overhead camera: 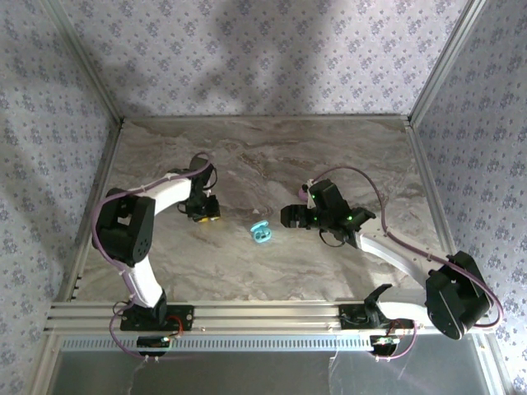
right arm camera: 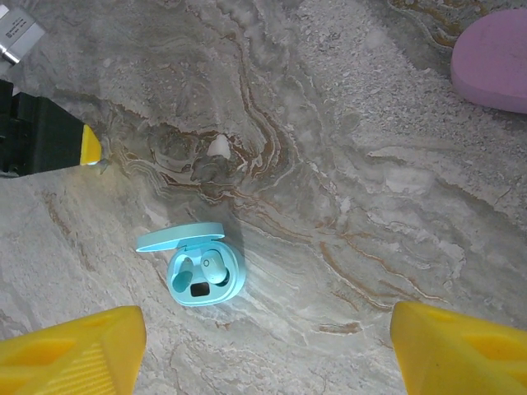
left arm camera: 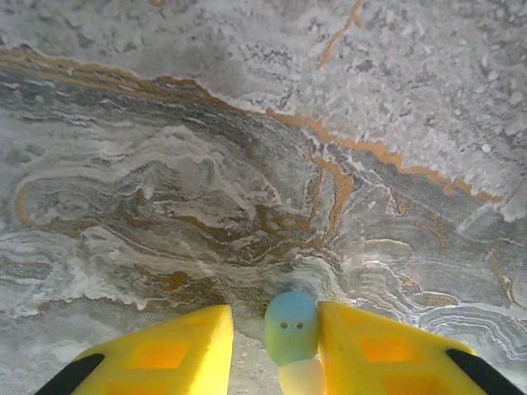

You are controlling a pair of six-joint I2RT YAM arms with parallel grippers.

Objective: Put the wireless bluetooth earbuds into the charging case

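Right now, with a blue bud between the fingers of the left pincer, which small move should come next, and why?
Probably close the left pincer on the blue bud, before moving it over the open blue case. Its lid is up and one well looks empty. The bud is not yet clamped, so go slowly.

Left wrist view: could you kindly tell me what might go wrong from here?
1. The tiny glossy light blue earbud touches one finger of the left gripper, with a gap to the other; closing may flick it away.
2. The open light blue oval charging case lies loose on the marble table, the open right gripper not holding it; pressing might slide it.
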